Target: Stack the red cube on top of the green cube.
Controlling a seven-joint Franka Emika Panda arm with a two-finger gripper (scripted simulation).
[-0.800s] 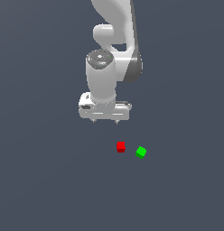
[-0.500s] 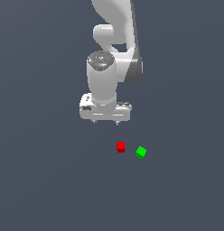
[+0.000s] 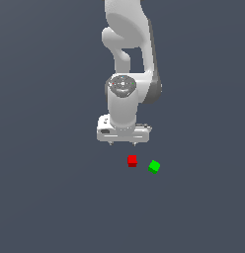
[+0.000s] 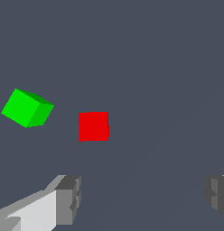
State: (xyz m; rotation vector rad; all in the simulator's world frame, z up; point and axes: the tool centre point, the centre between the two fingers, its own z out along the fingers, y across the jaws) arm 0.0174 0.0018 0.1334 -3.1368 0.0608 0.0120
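The red cube [image 3: 132, 160] lies on the flat grey surface, with the green cube [image 3: 154, 166] a short way toward the exterior view's right, apart from it. My gripper [image 3: 123, 143] hangs above the surface, a little toward the exterior view's left of the red cube, open and empty. In the wrist view the red cube [image 4: 93, 126] and the green cube [image 4: 26, 108] both lie beyond the gripper [image 4: 141, 198], whose two fingertips [image 4: 68, 198] stand wide apart with nothing between them.
The white arm [image 3: 129, 59] rises above the gripper. The plain dark grey surface [image 3: 55, 197] spreads all around the cubes.
The gripper has shifted slightly toward the exterior view's right, closer to the red cube. The cubes have not moved.
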